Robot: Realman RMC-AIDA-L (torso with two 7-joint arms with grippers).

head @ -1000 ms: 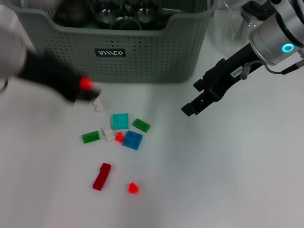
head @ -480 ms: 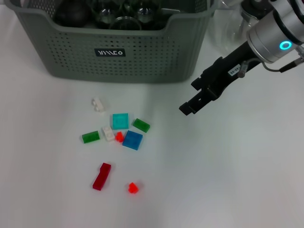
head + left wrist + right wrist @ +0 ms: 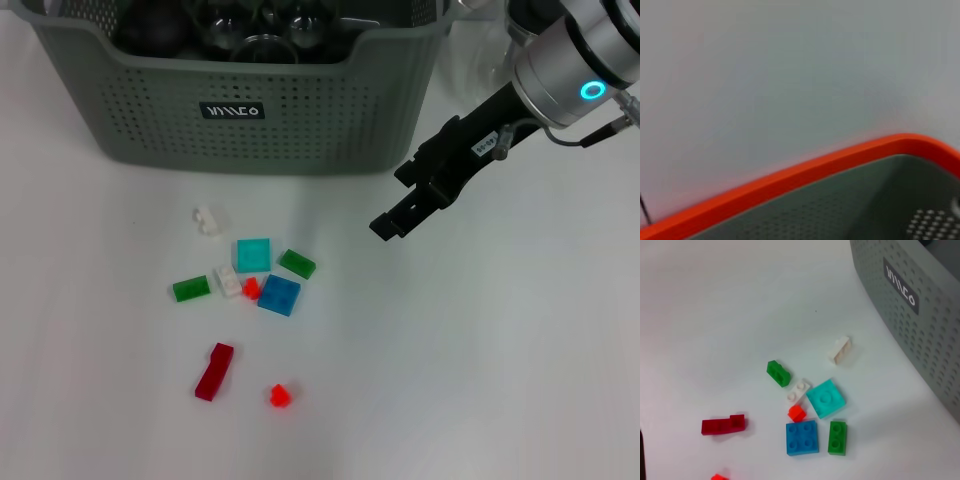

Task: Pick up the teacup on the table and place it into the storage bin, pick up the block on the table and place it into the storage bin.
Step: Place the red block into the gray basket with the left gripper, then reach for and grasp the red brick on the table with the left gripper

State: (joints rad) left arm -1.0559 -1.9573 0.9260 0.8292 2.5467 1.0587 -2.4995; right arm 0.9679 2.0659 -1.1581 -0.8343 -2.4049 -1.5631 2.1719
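Several small blocks (image 3: 250,290) lay scattered on the white table (image 3: 480,380) before the storage bin (image 3: 240,100). Right tool (image 3: 388,225) hovered beside them, empty; I couldn't tell its opening.

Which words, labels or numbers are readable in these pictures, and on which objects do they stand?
Black label on the storage bin: white stylised lettering, which I cannot read with certainty.
Small white sticker on the right arm, behind the right gripper: too small to read.
The blocks carry no text.
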